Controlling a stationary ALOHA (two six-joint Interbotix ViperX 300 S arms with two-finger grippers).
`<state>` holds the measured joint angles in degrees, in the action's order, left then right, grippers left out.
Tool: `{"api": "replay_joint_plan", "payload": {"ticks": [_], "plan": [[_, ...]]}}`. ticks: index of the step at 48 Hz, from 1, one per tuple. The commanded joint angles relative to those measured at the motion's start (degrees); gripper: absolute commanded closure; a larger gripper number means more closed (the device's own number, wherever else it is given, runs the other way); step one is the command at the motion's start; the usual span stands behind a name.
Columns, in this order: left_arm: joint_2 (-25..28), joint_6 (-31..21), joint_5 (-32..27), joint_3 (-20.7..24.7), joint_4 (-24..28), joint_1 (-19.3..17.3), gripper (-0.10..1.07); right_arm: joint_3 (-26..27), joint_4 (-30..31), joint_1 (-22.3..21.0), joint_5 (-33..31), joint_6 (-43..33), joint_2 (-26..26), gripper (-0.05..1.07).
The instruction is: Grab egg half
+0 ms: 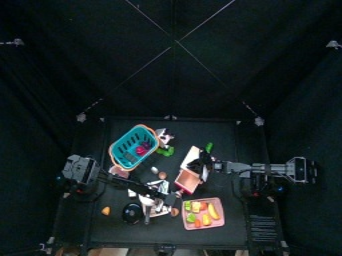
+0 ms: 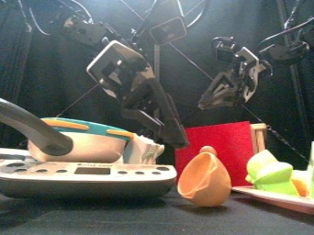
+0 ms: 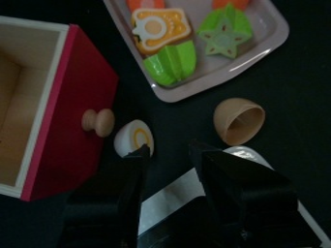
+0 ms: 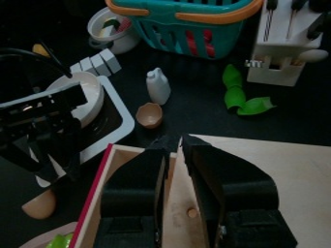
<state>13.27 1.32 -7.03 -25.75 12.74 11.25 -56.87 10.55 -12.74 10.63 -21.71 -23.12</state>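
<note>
Tray (image 3: pixel 265 53) holds toy vegetables (image 3: pixel 175 63); left tool (image 3: pixel 175 160) gapes above egg half (image 3: pixel 134 138); right tool (image 4: pixel 176 160) nearly closed.

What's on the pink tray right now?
The pink tray holds toy food: a fried-egg slice, green leafy pieces and an orange piece at its far end. No egg half lies on it; whatever sits beyond the frame's edge is unseen.

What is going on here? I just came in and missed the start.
The left gripper hangs open above the black table, holding nothing, near an egg half with a yolk, beside a red wooden box. An empty eggshell half lies nearby, below a pink tray of toy food. The right gripper waits over the box.
</note>
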Motion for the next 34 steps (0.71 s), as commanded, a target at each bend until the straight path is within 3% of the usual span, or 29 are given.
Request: {"api": "replay_joint_plan", "payload": {"ticks": [1,11,24,34], "plan": [[0.18,-0.09,-3.08,3.43,2.55,-0.09,0.19,1.41,0.0,0.18,0.53,-0.09,-0.35,0.41],[1.41,-0.09,-5.19,5.71,5.36,-0.09,0.18,1.49,0.0,0.35,0.53,-0.09,-0.18,0.41],[2.55,-0.18,-5.19,6.33,5.45,-0.09,0.01,1.49,0.0,0.35,0.53,-0.09,0.18,0.41],[3.16,-0.09,-5.01,6.33,8.09,-0.44,0.0,1.67,0.0,0.35,0.53,0.0,0.44,0.41]]}}
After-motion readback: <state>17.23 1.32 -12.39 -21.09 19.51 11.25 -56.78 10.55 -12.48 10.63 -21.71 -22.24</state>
